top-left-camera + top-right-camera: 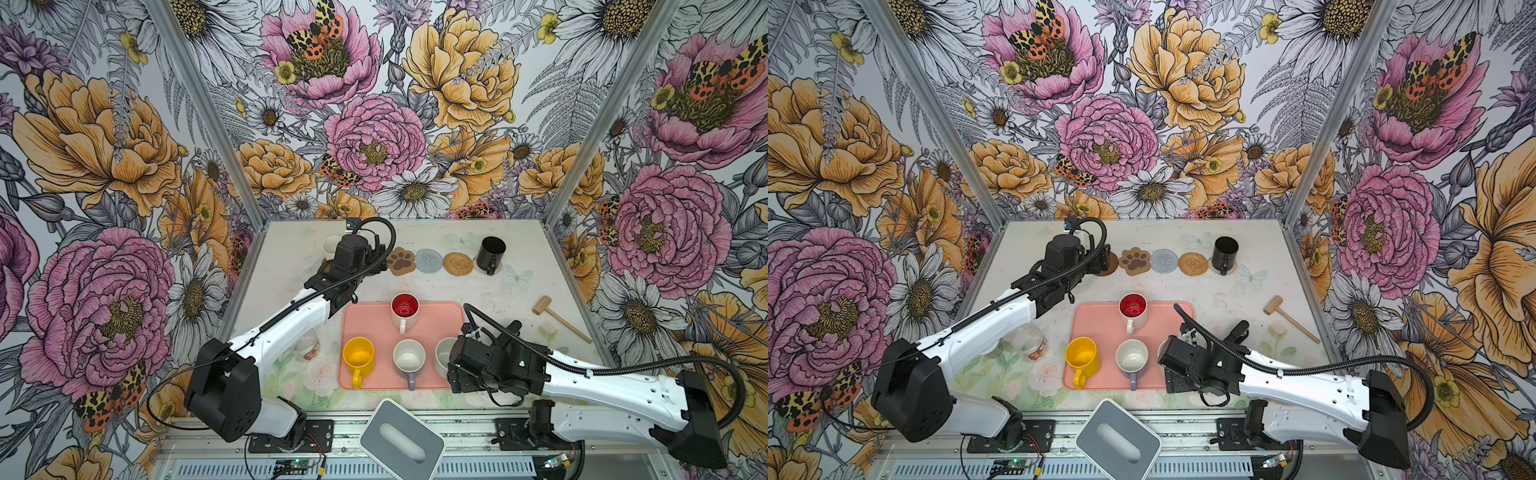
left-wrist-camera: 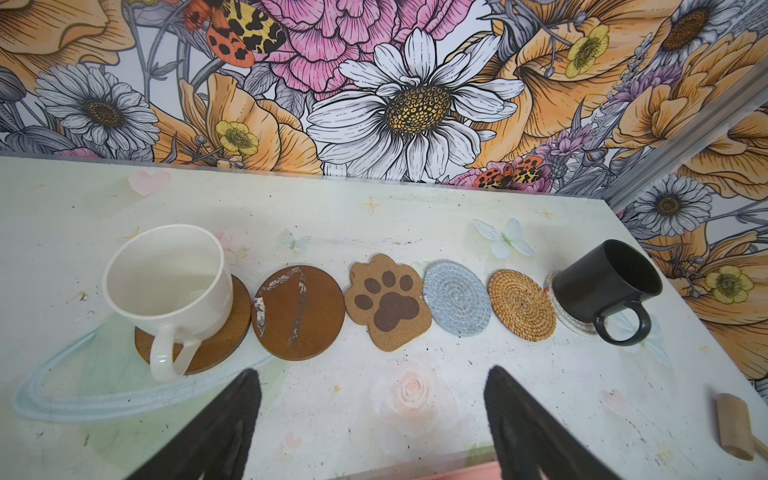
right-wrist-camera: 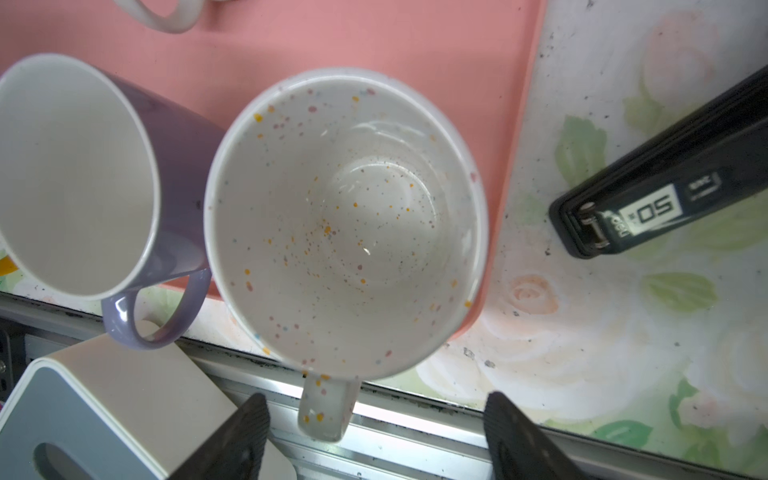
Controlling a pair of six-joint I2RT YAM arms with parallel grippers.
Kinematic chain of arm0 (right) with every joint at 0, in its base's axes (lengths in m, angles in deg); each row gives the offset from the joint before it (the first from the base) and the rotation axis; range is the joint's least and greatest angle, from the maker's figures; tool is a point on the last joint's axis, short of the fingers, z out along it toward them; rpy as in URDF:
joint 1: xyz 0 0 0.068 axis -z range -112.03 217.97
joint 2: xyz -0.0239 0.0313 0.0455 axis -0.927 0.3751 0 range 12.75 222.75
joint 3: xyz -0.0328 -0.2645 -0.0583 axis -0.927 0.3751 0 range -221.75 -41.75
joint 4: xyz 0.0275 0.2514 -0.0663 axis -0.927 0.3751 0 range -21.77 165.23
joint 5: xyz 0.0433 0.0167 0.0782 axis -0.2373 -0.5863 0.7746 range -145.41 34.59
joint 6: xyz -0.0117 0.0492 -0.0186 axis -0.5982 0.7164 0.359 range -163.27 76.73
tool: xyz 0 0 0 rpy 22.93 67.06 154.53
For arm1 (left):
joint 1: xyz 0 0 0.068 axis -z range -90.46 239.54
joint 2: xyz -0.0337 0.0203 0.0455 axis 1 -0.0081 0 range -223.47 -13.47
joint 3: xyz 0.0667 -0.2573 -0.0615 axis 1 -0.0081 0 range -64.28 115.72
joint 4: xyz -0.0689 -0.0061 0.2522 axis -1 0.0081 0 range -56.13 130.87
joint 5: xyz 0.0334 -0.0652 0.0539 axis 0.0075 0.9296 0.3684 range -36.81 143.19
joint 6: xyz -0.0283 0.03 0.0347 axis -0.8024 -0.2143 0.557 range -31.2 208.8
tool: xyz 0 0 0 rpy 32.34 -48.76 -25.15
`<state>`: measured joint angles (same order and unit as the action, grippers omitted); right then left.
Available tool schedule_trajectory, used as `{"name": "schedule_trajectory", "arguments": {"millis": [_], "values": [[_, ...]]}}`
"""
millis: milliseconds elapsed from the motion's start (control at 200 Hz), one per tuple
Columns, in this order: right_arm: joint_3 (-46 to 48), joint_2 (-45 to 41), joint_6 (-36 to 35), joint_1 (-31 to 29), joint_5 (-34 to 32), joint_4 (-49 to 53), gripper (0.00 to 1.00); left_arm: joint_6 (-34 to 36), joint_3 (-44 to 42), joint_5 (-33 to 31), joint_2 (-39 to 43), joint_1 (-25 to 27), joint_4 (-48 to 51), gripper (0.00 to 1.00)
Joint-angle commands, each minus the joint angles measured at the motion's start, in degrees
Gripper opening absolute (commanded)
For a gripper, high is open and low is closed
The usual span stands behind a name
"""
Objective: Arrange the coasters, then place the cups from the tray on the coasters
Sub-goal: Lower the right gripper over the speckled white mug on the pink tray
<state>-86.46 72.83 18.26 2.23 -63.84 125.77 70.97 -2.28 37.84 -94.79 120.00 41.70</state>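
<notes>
Right claw (image 3: 376, 409) released, astride the handle of the speckled cup (image 3: 345, 220) at the lower-right corner of the tray (image 3: 374, 37), apparently lining up a handle pinch; left claw (image 2: 372, 382) released, empty, facing the coasters (image 2: 386, 307).

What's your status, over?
Left pincer open, empty, by coasters. Right pincer open over speckled mug. Cream mug, black mug placed; four on tray. No obstruction.
</notes>
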Motion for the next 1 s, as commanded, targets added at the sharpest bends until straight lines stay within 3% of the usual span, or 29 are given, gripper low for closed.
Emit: {"name": "schedule_trajectory", "arguments": {"millis": [0, 350, 996], "values": [[1.00, 0.74, 1.12, -0.41, 0.92, -3.61, 0.82, -0.67, -0.68, 1.30, 0.55, -0.65, -1.09, 0.86], [4.05, 3.15, 2.45, -0.32, 2.00, -10.13, 0.74, -0.67, -0.16, 1.65, -0.38, -0.68, -0.87, 0.86], [4.72, 7.64, 2.68, -0.05, 2.89, -12.92, 0.46, -0.69, 0.01, 1.82, -0.77, -0.99, -0.75, 0.86]]}}
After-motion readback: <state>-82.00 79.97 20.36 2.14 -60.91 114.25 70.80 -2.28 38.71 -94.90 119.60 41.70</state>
